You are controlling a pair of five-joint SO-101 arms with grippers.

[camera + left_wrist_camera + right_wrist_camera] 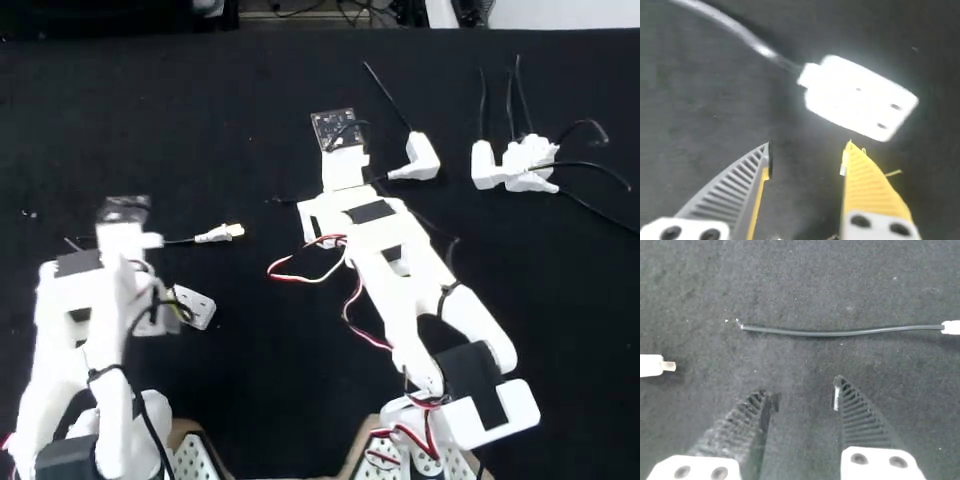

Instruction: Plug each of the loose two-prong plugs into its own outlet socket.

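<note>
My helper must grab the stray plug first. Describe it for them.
On the black table, look between one arm and the other. The stray plug lies there alone, small and white on a thin dark cord. Unlike the white pieces farther right, its bare prongs show.

— Where does the high camera sit?
— Above the black cloth-covered surface [150, 100], well off it. It looks down from the near side, over the white left arm [100, 300] and white right arm [400, 270], towards the far edge.
— And the wrist cameras?
— Each rides on its arm and looks along its own gripper at the cloth. The one behind the left gripper [807, 150] is very near, so a white rectangular socket block [860, 100] looms large. The one behind the right gripper [801, 390] sits somewhat farther off, taking in a thin black cable [840, 332].
— What is shared?
— The same black cloth. Each wrist view covers a small patch of what the high view spans.
</note>
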